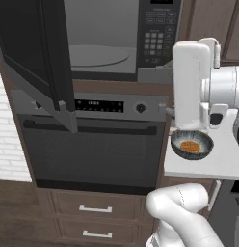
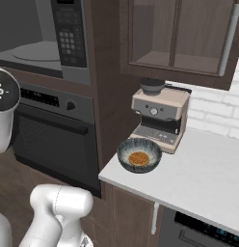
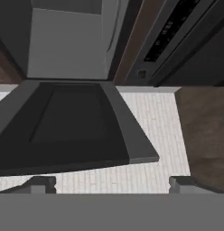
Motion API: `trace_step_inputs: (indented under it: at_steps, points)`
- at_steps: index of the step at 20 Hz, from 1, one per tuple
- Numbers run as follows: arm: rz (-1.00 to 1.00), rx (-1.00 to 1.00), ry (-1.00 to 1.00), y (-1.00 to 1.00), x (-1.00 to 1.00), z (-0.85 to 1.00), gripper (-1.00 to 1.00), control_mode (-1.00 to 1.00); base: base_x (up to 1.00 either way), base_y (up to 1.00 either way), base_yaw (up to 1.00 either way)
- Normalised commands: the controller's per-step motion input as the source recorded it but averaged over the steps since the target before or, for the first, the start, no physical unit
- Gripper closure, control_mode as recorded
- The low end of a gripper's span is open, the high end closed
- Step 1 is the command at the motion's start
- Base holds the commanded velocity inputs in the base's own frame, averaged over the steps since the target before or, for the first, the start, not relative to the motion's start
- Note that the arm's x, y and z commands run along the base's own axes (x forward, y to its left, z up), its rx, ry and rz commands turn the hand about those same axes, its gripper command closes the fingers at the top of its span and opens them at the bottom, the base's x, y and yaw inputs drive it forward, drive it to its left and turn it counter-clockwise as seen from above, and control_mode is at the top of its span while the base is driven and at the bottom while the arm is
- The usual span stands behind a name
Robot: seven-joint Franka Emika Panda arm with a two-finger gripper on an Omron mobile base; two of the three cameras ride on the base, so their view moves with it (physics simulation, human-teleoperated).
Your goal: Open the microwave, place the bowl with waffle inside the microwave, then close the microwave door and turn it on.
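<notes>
Fingertips of the end effector [image 3: 111, 184] stand wide apart with nothing between them, well short of the swung-open microwave door [image 3: 73, 122]. Beyond the door sits the microwave [image 1: 116, 38], its grey cavity exposed. Well off to the end effector's side, the bowl [image 2: 139, 155] holding the waffle [image 2: 139, 158] rests on the white surface [image 2: 208, 178].

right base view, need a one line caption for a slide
Bowl holding a waffle sits at the counter corner beside the espresso machine.
</notes>
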Motion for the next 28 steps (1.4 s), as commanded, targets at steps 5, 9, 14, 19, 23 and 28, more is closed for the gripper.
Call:
trace_step_inputs:
  at_steps: [5, 9, 14, 19, 23, 28]
  points:
    - [0.26, 0.03, -0.04, 0.59, 0.24, -0.08, -1.00, -1.00, 0.00, 0.00, 0.00]
    - [0.26, 0.01, 0.00, 0.51, 0.45, -0.10, -1.00, -1.00, 0.00, 0.00, 0.00]
    - [0.27, 0.00, 0.00, 0.58, 0.52, -0.22, -1.00, -1.00, 0.00, 0.00, 0.00]
    - [0.24, 0.00, -0.02, 0.66, 0.64, -0.23, -1.00, -1.00, 0.00, 0.00, 0.00]
    - [0.20, 0.00, -0.06, 0.72, 0.70, -0.06, -1.00, -1.00, 0.00, 0.00, 0.00]
    - [0.10, 0.00, -0.07, 0.91, 0.60, 0.00, -1.00, -1.00, 0.00, 0.00, 0.00]
